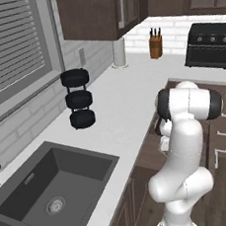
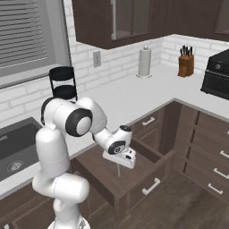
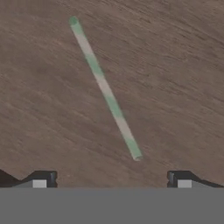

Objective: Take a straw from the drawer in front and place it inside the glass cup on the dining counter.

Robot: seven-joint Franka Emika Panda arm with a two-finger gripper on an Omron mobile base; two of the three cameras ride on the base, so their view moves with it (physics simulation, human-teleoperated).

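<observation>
Dark wooden boards of the pulled-out drawer (image 2: pixel 147 163) are carrying one straw (image 3: pixel 105 89), which is lying flat and slanted on the drawer floor, away from its edges. One gripper (image 2: pixel 120 164) is hanging over the open drawer, its jaws standing fully apart and gripping nothing, with the straw lying ahead of the two tips. By my reckoning the opening is done; grasping, lifting and dropping the straw into the cup are all remaining.

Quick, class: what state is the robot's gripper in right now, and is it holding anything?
Gripper: open, holding nothing; poised over the straw lying in the drawer.
</observation>
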